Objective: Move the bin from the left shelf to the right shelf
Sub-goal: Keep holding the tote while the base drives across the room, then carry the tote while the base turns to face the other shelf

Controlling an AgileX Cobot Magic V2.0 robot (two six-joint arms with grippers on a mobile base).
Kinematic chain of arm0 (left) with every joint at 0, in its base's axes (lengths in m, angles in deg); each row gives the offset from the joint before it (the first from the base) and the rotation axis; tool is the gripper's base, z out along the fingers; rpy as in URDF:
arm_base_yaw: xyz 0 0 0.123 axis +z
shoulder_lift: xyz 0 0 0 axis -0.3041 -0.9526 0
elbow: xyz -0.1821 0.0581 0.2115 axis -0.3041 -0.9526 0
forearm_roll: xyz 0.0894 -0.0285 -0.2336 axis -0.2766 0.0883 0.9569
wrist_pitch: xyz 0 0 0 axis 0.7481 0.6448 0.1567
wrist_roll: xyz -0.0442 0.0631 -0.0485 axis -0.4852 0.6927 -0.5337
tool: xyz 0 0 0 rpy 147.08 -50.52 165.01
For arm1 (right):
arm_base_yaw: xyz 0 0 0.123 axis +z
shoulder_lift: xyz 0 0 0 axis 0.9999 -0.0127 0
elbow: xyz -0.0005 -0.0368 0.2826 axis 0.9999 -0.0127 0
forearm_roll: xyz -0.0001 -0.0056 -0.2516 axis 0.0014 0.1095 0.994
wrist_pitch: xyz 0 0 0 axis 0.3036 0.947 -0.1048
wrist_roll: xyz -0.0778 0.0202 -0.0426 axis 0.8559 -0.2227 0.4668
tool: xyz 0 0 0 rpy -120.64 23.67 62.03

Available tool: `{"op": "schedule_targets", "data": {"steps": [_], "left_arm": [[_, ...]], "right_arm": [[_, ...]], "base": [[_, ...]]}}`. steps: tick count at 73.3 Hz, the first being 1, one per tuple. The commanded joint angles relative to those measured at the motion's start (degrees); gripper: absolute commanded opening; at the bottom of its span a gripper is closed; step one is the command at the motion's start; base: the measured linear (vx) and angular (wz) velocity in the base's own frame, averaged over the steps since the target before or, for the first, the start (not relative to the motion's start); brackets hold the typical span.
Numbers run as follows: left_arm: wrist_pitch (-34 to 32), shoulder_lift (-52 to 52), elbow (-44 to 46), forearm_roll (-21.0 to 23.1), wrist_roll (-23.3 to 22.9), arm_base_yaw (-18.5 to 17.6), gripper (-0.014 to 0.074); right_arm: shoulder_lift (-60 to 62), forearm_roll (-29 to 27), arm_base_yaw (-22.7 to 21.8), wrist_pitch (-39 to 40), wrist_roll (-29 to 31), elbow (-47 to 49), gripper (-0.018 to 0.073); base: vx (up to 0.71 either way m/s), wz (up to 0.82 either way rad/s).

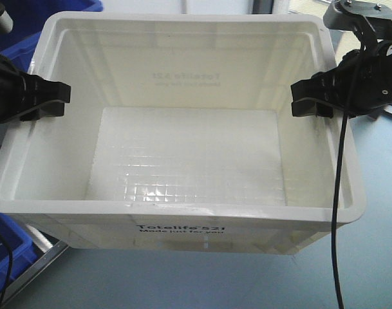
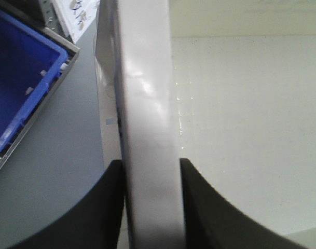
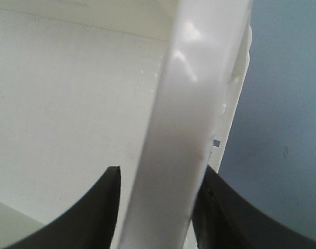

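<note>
The bin (image 1: 183, 215), a large white tote with black "Totelife 521" print on its near wall, fills the front view and is empty. My left gripper (image 1: 62, 98) is shut on its left rim, and my right gripper (image 1: 300, 100) is shut on its right rim. In the left wrist view the rim (image 2: 147, 104) runs up between the black fingers of the left gripper (image 2: 151, 167). In the right wrist view the rim (image 3: 183, 104) passes between the fingers of the right gripper (image 3: 162, 174), with the outer finger (image 3: 220, 218) against it. Grey floor shows under the bin.
Blue bins sit at the upper left (image 1: 28, 19) and lower left (image 1: 6, 257) beside a metal shelf rail (image 1: 41, 254). One blue bin (image 2: 17, 78) also shows in the left wrist view. A black cable (image 1: 337, 212) hangs from the right arm across the bin's right corner.
</note>
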Motion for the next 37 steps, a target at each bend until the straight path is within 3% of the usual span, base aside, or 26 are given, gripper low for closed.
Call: {"op": "schedule_targets", "data": {"steps": [1, 37], "left_arm": [[-4.5, 2.6, 2.3, 1.5, 2.2, -0.1, 0.0002], [-4.5, 2.6, 2.3, 1.5, 2.2, -0.1, 0.0002]], "right_arm": [[2.4, -0.2, -0.3, 4.0, 2.2, 2.4, -0.0005], [2.4, -0.2, -0.3, 4.0, 2.2, 2.4, -0.0005]], "base": [[0.06, 0.67], [0.03, 0.57]]}}
